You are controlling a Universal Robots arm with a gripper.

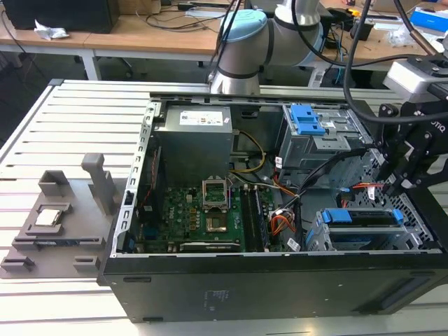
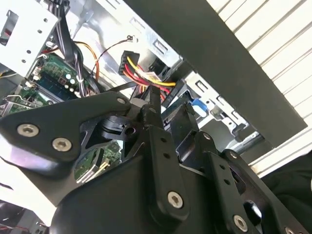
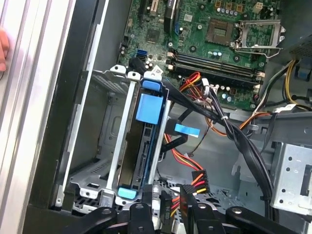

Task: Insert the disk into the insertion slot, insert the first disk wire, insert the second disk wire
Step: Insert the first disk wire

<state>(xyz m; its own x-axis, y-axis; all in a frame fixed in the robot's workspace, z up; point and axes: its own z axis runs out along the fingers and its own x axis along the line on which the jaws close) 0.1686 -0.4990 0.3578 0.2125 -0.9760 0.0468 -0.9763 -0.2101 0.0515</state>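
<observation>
The disk [image 1: 364, 218] in its blue carrier lies inside the insertion slot [image 1: 320, 236], the low perforated cage at the case's front corner on the exterior view's right. In the first wrist view the disk [image 3: 142, 156] fills the slot [image 3: 95, 146]. My gripper [image 1: 402, 185] hangs just beyond the disk's connector end. In both wrist views its fingers [image 3: 189, 201] are part open around a black plug with red, yellow and black wires [image 3: 169, 207], a little short of the disk. A second plug on the same wires [image 3: 197, 178] hangs beside it. A blue-tabbed flat cable end [image 3: 186, 129] lies loose near the disk.
The open black case [image 1: 280, 280] holds the motherboard [image 1: 210, 213], a power supply [image 1: 194, 136] and a taller grey cage with a blue latch [image 1: 308, 119]. Black cable bundles [image 3: 234, 131] cross beside the slot. A grey fixture [image 1: 52, 224] sits on the slatted table at the exterior view's left.
</observation>
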